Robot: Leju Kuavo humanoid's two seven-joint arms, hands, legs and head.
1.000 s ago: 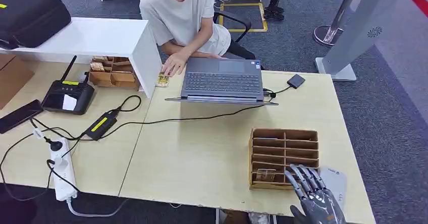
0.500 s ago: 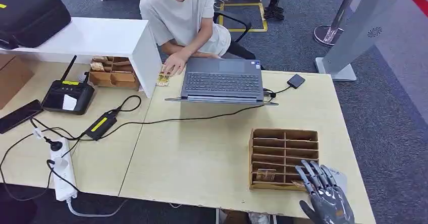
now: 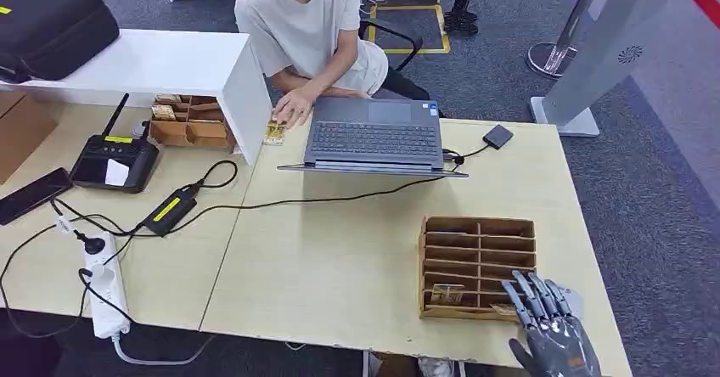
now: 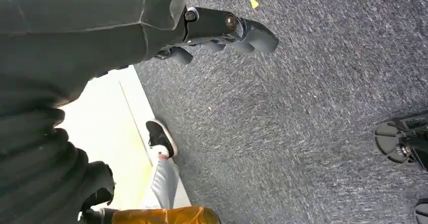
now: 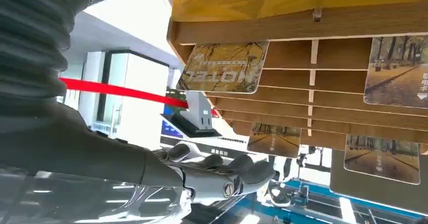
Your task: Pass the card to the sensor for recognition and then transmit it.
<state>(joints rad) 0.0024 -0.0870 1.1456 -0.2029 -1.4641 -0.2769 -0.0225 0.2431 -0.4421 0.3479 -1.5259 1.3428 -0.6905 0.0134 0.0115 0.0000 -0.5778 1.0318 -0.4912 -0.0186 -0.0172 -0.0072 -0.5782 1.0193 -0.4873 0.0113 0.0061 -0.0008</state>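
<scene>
Hovering beside slatted wooden card rack; grey right hand empty.

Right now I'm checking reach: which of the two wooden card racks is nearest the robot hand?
The rack on the table's near right corner, right beside the right robot hand. The other rack sits far off, under the white shelf by the person's hand.
</scene>
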